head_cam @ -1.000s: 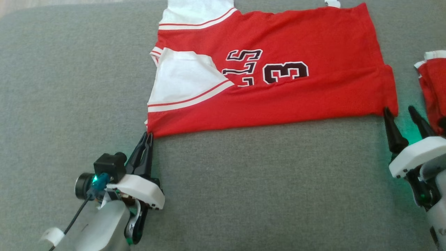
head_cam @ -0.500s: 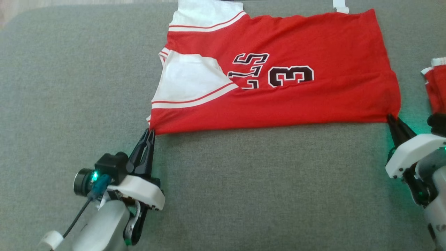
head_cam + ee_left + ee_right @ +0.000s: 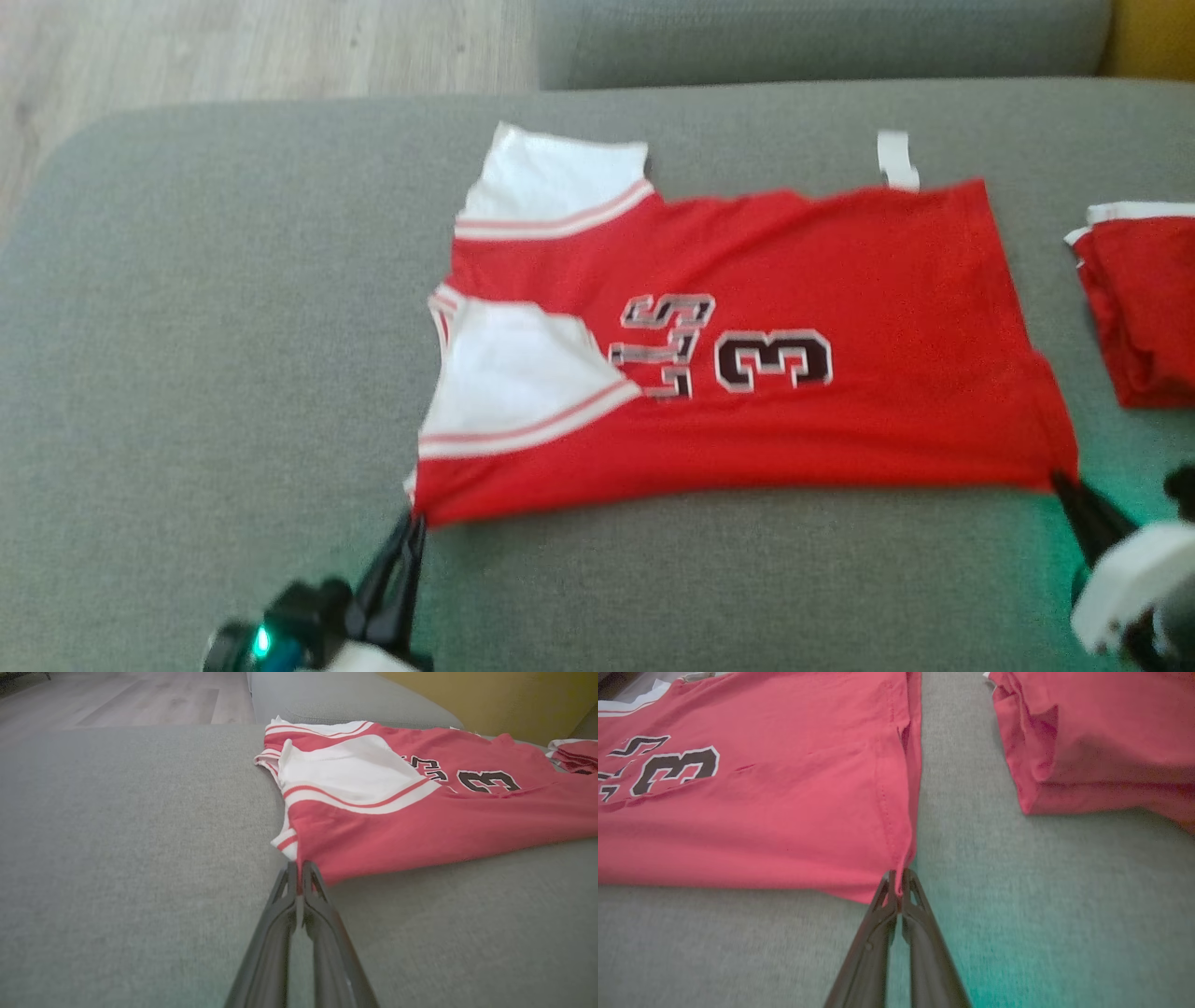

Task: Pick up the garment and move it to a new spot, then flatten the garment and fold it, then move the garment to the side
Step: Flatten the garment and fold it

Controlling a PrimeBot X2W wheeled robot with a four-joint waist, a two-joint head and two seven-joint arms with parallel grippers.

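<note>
There are two red garments: one jersey [image 3: 794, 420] spread across the middle of the head view and one folded red garment [image 3: 1144, 308] at the right edge. The jersey has two white sleeves, an upper sleeve [image 3: 551, 182] and a lower sleeve [image 3: 513, 373], and one white tag [image 3: 896, 159] at its top edge. There are two claws, the left claw [image 3: 411, 527] at lower left and the right claw [image 3: 1061, 481] at lower right. One grey couch [image 3: 233, 327] lies under everything.

The garment [image 3: 840, 280] is seen as thin, matt red cloth with white cloth panels and a stitched hem. The sofa [image 3: 233, 327] is covered in grey woven fabric, rough and matt. Pale wood with a faint sheen is shown by the far floor [image 3: 233, 47]. The fingers [image 3: 275, 933] are made out as dark, matt plastic.
</note>
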